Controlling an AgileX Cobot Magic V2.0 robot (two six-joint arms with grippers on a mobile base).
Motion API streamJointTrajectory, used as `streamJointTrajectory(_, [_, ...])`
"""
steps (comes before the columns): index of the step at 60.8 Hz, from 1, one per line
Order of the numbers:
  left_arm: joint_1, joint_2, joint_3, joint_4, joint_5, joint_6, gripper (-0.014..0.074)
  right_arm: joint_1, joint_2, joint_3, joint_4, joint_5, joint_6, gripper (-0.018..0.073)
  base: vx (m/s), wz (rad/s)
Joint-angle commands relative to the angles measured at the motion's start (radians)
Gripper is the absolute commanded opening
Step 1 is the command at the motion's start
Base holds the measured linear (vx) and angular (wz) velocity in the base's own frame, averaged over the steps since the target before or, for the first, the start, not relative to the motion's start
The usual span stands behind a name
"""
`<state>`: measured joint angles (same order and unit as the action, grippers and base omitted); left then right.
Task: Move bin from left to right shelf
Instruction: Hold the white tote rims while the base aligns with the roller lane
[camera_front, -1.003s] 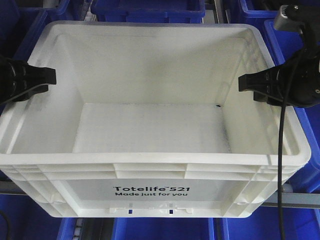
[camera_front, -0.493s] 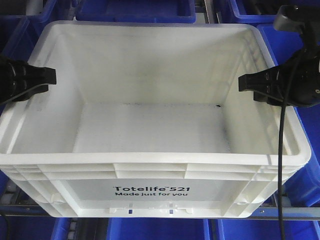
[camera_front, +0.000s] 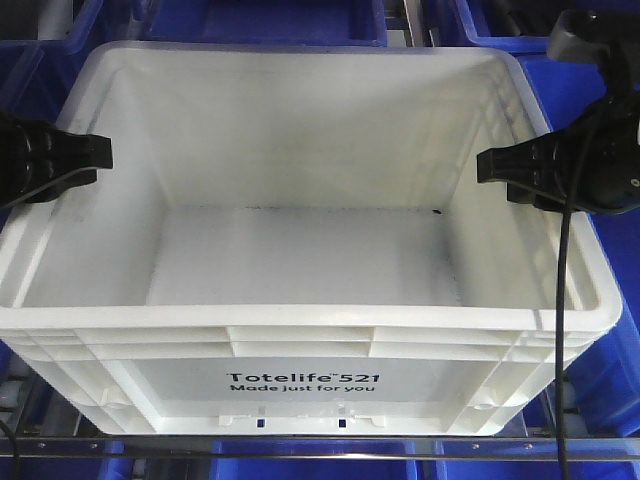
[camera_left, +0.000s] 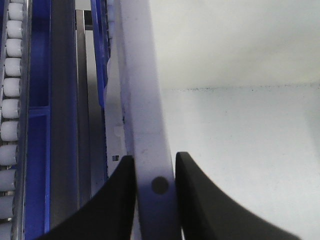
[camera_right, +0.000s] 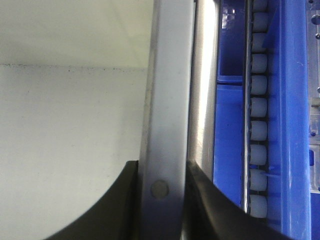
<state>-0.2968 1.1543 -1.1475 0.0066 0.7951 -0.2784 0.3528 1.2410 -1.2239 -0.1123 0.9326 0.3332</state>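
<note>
You're gripping bin (camera_front: 300, 322) from both ends: left gripper (camera_left: 155, 167) clamping left rim, right gripper (camera_right: 161, 172) clamping right rim. Bin hanging between arms, long axis spanning left-right, over blue bins (camera_front: 320, 465). Rightward carry likely needing both arms travelling together.

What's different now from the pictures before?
The metal rail below the bin slid lower in the picture, and the blue bins behind shifted too, so the bin seems to be carried along. Unchanged: the left gripper and right gripper keep their jaws clamped on its side rims.
</note>
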Motion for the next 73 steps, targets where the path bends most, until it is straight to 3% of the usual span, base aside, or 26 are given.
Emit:
streamJointTrajectory(1, [0.004,-0.040,-0.041,0.039,-0.103,0.028,-0.0006,-0.017,-0.036,-0.038,-0.093,-0.107,-0.005,-0.0009,0.04,0.00])
streamJointTrajectory(73, [0.004,-0.040,-0.041,0.039,-0.103,0.028,-0.0006,-0.017,-0.036,-0.038,-0.093,-0.107,-0.005,-0.0009,0.01,0.00])
